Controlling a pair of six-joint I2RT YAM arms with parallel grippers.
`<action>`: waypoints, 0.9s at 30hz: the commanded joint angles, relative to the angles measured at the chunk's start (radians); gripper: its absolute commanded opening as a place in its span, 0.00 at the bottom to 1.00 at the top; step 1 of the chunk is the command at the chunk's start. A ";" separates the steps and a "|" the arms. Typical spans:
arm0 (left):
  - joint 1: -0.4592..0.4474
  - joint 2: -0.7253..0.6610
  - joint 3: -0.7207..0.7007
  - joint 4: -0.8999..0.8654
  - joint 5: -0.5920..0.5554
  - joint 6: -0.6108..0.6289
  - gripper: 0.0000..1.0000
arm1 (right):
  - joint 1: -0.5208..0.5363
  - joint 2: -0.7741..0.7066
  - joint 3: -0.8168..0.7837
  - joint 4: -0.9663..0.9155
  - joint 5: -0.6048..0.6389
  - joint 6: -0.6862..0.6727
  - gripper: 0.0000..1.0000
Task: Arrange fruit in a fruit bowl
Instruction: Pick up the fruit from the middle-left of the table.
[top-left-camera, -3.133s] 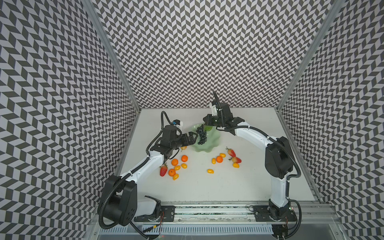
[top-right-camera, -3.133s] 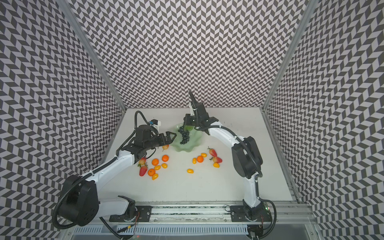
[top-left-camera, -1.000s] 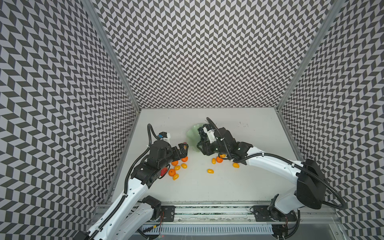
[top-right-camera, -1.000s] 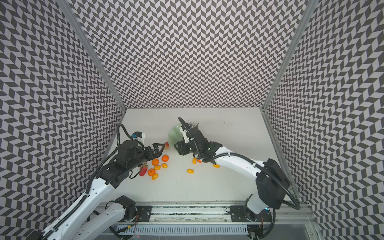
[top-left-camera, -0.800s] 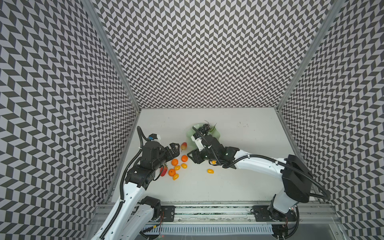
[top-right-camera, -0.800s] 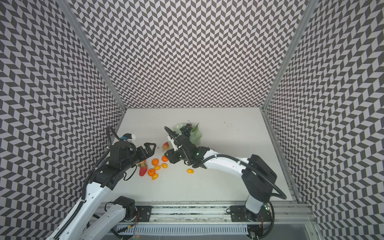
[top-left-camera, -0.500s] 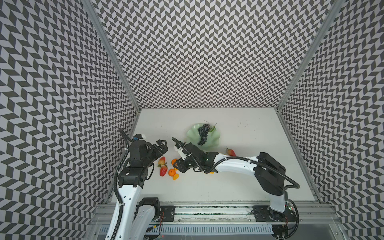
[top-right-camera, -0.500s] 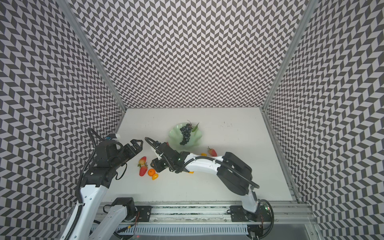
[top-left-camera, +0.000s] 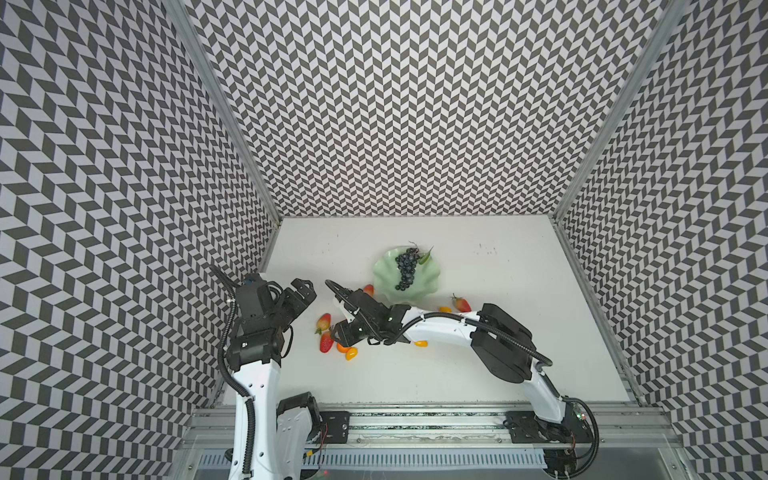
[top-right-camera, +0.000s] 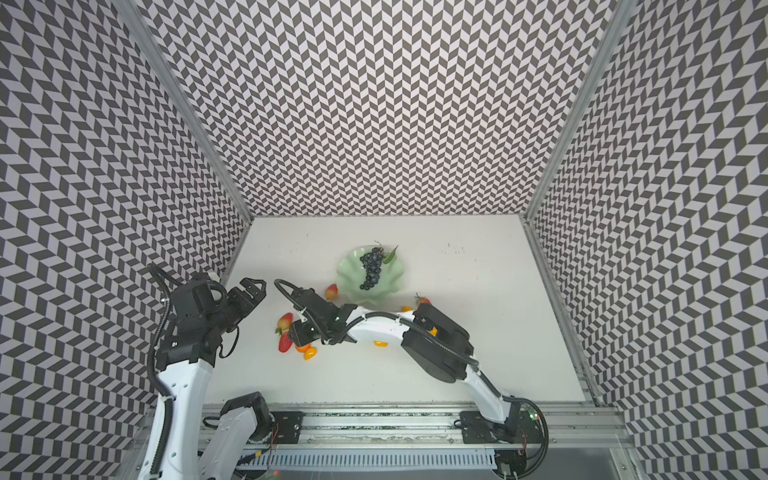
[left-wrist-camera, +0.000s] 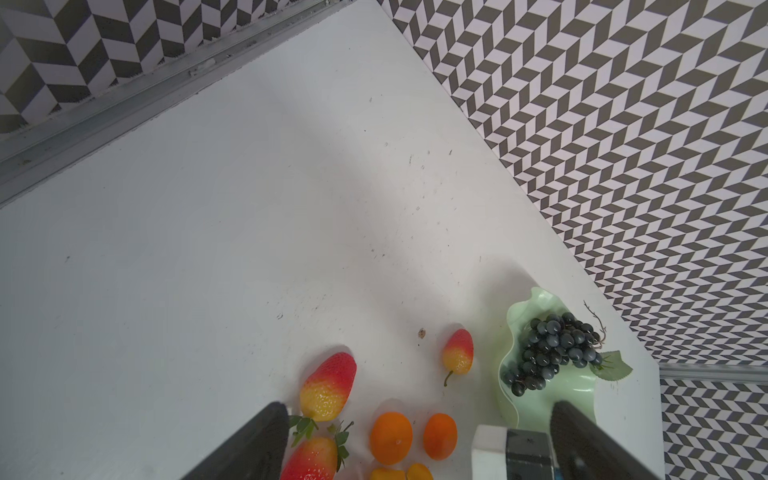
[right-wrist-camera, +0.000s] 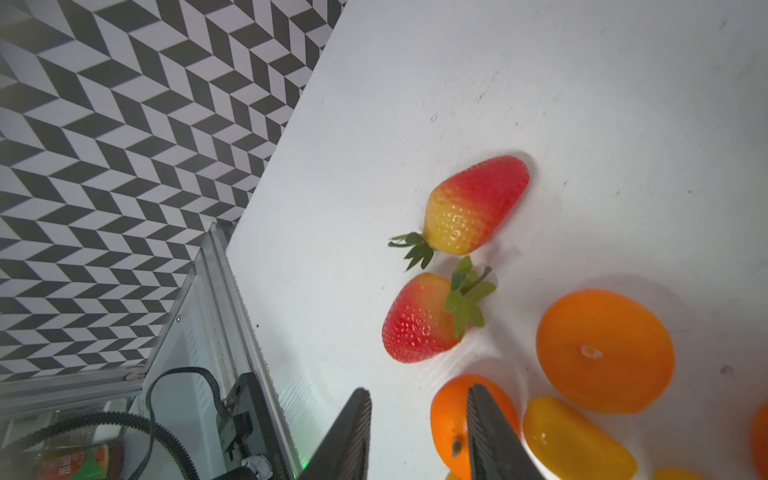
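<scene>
The white table (top-left-camera: 457, 374) carries it all, and on it stands the mint-green fruit bowl (top-left-camera: 429, 279), so every place gets called off that bowl. The right arm (top-left-camera: 498, 345) lies low on the robot's side of the bowl and reaches past it to the bowl's left. The left arm (top-left-camera: 253, 357) stands raised, well off to the bowl's left.

The left gripper (top-left-camera: 304, 291) is released, its jaws spread wide and empty, pointing toward the bowl. The right gripper (right-wrist-camera: 417, 390) hangs over the loose fruit left of the bowl on the robot's side. Its jaws are partly apart with bare table between them and nothing clamped.

Inside the bowl, the dark grape bunch (top-left-camera: 404, 270) lies across the middle, its leaf at the far rim. It's the only fruit in there!

Outside, two strawberries lie left of the bowl, the yellow-red strawberry (right-wrist-camera: 473, 205) and the red strawberry (right-wrist-camera: 415, 320), with their leafy ends close together. A third strawberry (top-left-camera: 461, 304) sits near the bowl's right rim. The pear (top-left-camera: 368, 289) lies just beside the bowl's left rim.

The big tangerine (right-wrist-camera: 604, 351) sits in the loose cluster. One right finger (right-wrist-camera: 490, 432) crosses in front of the small tangerine (right-wrist-camera: 451, 415), and whether they touch I can't tell. The yellow kumquat (right-wrist-camera: 577, 440) lies just beside both tangerines. A lone kumquat (top-left-camera: 421, 343) peeks out by the right arm on the robot's side of the bowl.
</scene>
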 joint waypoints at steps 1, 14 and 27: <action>0.008 -0.006 0.034 -0.017 0.000 0.014 1.00 | 0.004 0.045 0.070 -0.022 0.014 0.020 0.40; 0.008 -0.008 0.054 -0.026 -0.018 0.020 1.00 | -0.005 0.173 0.252 -0.126 0.074 0.039 0.48; 0.008 -0.012 0.045 -0.016 -0.013 0.026 1.00 | -0.018 0.230 0.313 -0.116 0.051 0.054 0.46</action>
